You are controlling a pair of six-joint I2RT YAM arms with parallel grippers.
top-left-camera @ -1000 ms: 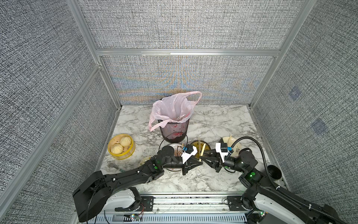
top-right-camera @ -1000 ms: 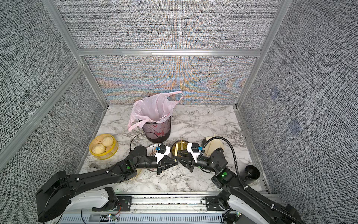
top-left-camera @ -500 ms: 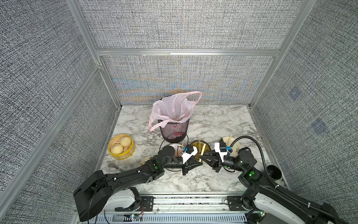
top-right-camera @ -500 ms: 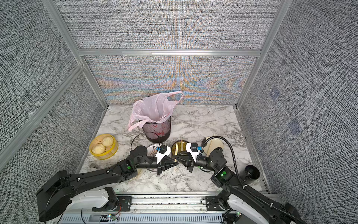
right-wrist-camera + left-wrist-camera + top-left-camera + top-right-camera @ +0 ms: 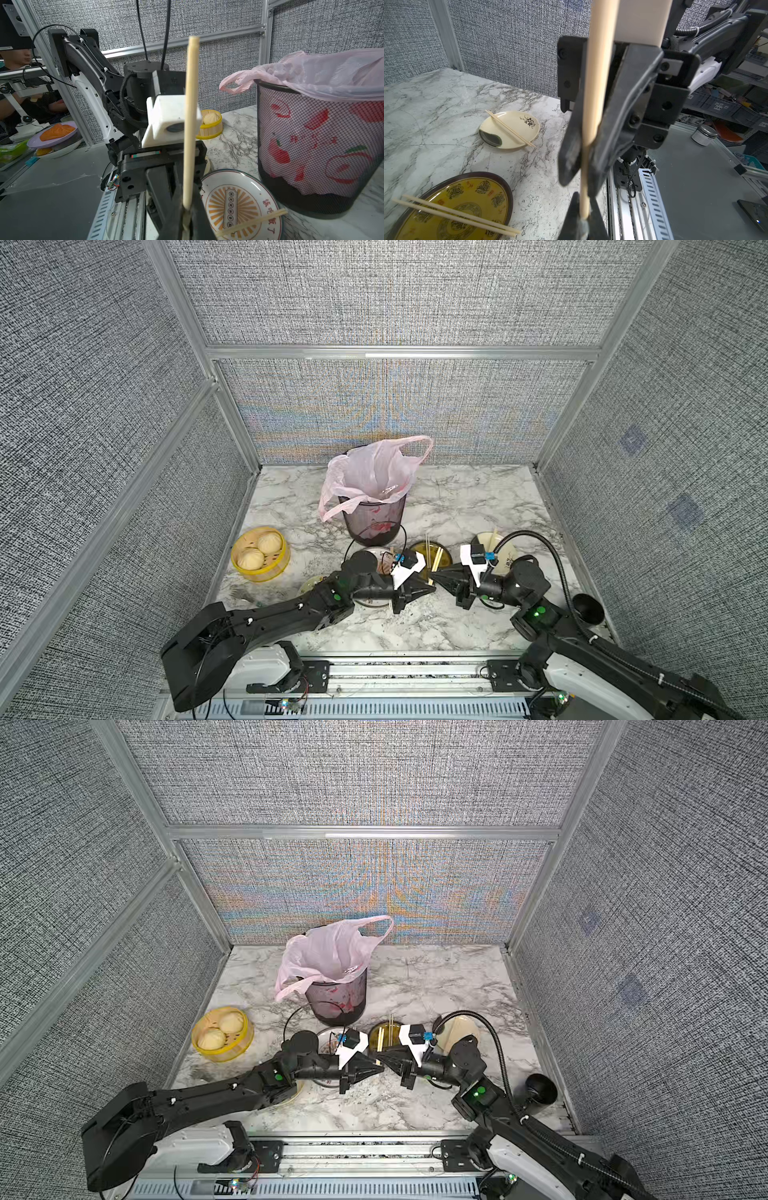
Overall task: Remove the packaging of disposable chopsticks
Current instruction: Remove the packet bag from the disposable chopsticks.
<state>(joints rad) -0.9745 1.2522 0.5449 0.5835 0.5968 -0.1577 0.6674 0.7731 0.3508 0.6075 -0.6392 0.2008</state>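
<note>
Both arms meet tip to tip at the table's front middle. A pale tan pair of disposable chopsticks (image 5: 190, 124) stands upright between them, seen as a short stub in a top view (image 5: 430, 580). My left gripper (image 5: 583, 225) is shut on its lower end, where a grey crumpled bit shows; I cannot tell if that is the packaging. My right gripper (image 5: 187, 220) is shut on the same stick (image 5: 593, 104), its black fingers (image 5: 569, 164) on either side. No clear sleeve shows along the stick's upper length.
Bare chopstick pairs lie on a yellow-brown plate (image 5: 481, 187), a cream dish (image 5: 529, 133) and a white sunburst plate (image 5: 239, 178). A mesh bin with a pink bag (image 5: 374, 510) stands behind. A bun steamer (image 5: 259, 553) is at left, a black cup (image 5: 587, 609) at right.
The right gripper's jaws have closed onto the stick. Both arms have hardly moved.
</note>
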